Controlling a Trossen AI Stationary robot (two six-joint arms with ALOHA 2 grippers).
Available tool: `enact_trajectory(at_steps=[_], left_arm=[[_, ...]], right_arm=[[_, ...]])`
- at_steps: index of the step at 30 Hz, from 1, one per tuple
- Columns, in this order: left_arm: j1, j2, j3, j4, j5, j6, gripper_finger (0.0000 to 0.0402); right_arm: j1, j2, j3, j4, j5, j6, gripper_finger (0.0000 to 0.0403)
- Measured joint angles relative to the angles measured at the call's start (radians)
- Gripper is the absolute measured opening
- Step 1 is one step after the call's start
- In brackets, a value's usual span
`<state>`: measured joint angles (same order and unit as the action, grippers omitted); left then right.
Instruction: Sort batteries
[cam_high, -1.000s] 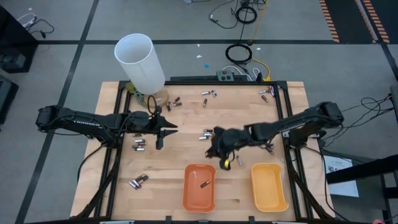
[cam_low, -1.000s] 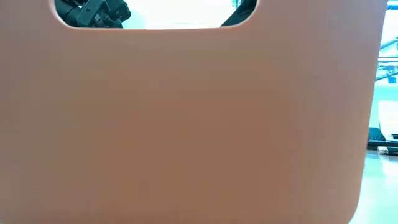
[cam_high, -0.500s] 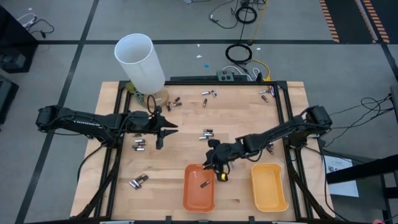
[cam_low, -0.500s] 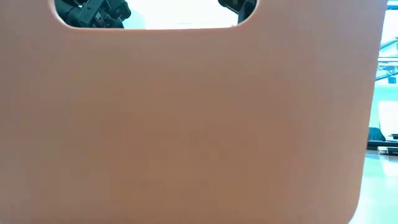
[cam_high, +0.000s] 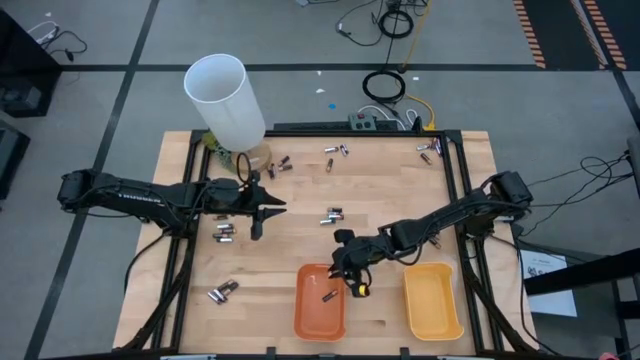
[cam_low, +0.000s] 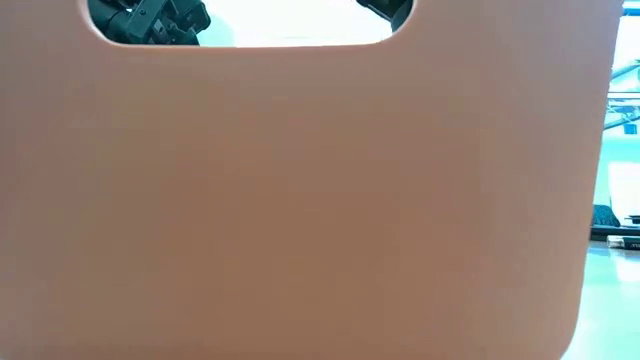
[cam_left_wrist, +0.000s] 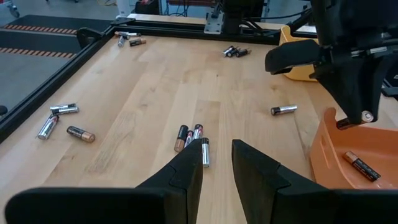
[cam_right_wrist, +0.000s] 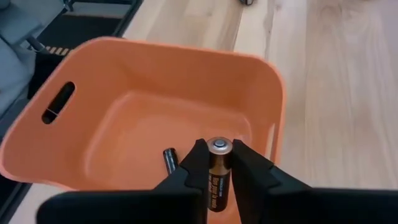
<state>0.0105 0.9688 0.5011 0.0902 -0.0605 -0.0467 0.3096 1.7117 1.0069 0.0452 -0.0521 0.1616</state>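
My right gripper hangs over the right rim of the orange tray and is shut on a dark, coppery battery. One dark battery lies on the tray's floor; it also shows in the high view. My left gripper is open and empty at the table's left middle, just short of a group of three batteries. More batteries lie loose on the wood, some silvery, some dark. My right gripper pinches the battery's sides between its two fingers. The battery lies across the fingertips, its silvery end facing back toward the wrist camera. The fingers slant down from the table's right side. The battery is lifted clear above the orange tray.
A yellow tray stands right of the orange one. A tall white tube stands at the far left corner. The orange tray's wall fills the low view. Black frame rails border the table.
My right gripper has gone toward the table's near edge with the battery, from the table's middle to the orange tray's right rim, and stayed shut on it.
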Motion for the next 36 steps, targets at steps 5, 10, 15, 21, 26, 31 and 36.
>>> enact_trajectory(at_steps=[5,10,15,21,26,31,36], left_arm=[[0.000,0.000,0.000,0.000,0.000,0.000,0.0097],[0.000,0.000,0.000,-0.001,0.000,-0.001,0.0097],[0.000,0.000,0.000,-0.001,0.000,-0.001,0.0097],[0.000,0.000,0.000,-0.001,0.000,-0.002,0.0097],[0.000,0.000,0.000,-0.001,0.000,-0.002,0.0097],[0.000,0.000,0.000,-0.002,0.000,-0.001,0.0097],[0.000,0.000,0.000,-0.003,0.000,-0.001,0.0097]], right_arm=[[0.000,0.007,0.000,-0.004,0.000,0.000,0.0068],[0.000,0.007,0.000,-0.003,0.000,0.001,0.0086],[0.000,0.007,0.000,-0.003,0.000,0.001,0.0090],[-0.021,-0.002,0.000,0.058,-0.001,0.004,0.0090],[-0.063,-0.037,0.023,0.038,0.000,0.026,0.0090],[-0.107,-0.066,0.031,0.040,0.001,-0.015,0.0090],[-0.159,-0.073,0.032,0.057,0.003,-0.056,0.0090]])
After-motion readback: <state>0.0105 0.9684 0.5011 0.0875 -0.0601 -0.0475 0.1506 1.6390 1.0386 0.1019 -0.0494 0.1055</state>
